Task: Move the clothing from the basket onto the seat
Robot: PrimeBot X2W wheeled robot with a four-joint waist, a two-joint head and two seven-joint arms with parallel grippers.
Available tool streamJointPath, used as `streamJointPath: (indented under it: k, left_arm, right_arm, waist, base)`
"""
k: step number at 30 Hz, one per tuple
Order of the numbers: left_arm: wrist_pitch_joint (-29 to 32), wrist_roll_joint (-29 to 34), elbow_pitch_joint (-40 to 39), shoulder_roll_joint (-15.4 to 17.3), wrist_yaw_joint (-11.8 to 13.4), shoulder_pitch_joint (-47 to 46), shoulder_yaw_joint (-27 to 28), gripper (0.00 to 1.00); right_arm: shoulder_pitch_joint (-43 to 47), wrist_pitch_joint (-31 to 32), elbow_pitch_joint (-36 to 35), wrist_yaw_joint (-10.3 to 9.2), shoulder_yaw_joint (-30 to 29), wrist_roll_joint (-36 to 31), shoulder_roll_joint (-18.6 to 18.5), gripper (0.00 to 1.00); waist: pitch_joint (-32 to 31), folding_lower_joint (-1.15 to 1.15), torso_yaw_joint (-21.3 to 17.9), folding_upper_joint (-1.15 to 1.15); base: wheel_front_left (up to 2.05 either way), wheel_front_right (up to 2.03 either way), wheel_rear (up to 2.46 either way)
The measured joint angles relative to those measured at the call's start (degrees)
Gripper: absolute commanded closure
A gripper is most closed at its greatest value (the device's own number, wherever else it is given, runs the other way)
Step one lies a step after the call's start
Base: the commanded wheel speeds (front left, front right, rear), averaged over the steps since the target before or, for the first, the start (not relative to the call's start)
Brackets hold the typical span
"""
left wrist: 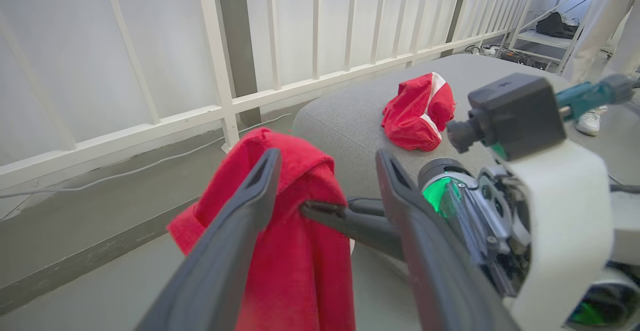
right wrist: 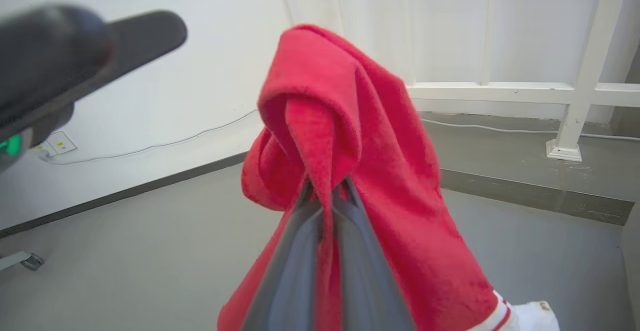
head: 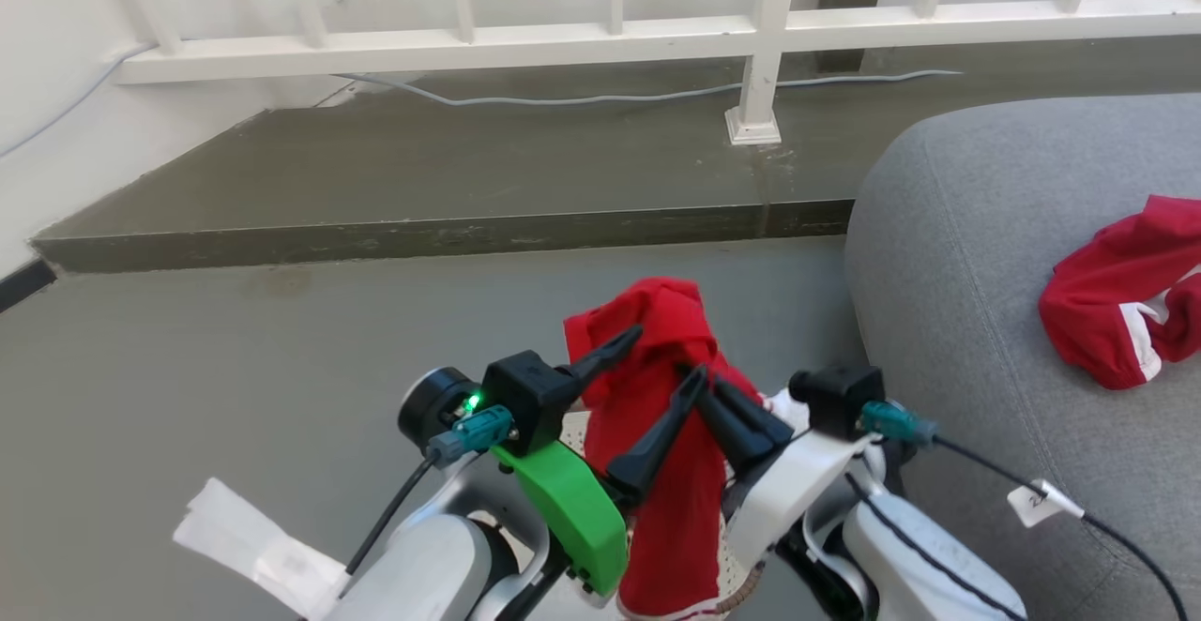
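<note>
Right gripper pinches the red clothing at its top fold; it looks soft and light. Left gripper is spread wide.

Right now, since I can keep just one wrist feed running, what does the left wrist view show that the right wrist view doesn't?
Left wrist view: the top of the grey seat with a second red garment lying on it, a person's shoe beyond, and the open left hand from behind.
Right wrist view: a wall socket and the white trim at the held red garment's lower end.
Shared: that held garment, pinched in the shut right hand, the white railing and the grey floor.
</note>
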Motion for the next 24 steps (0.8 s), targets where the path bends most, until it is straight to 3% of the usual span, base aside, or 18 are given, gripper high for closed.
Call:
streamJointPath:
  k: [4,8,24]
  left_arm:
    - [-0.3,1.1,-2.0,1.4,1.0,0.0,0.5,0.00]
    - [-0.6,1.4,-2.9,2.4,1.1,0.9,0.6,0.00]
    - [-0.5,3.9,-6.1,5.4,1.7,5.4,-0.9,0.00]
  right_arm:
    - [-1.9,-0.5,0.7,-0.66,-2.4,0.1,0.0,1.00]
    - [-3.6,-1.0,1.6,-2.65,-6.0,0.4,-0.3,1.00]
    - [-5.8,-2.5,2.4,-8.23,-17.5,2.0,-6.0,1.00]
  waist:
    - [0.3,0.00,-0.8,0.00]
    - [0.8,0.00,-1.9,0.00]
    - [4.8,0.00,-7.6,0.00]
  base:
    - [0.00,0.00,0.00]
    - [0.00,0.00,0.00]
    - [0.00,0.00,0.00]
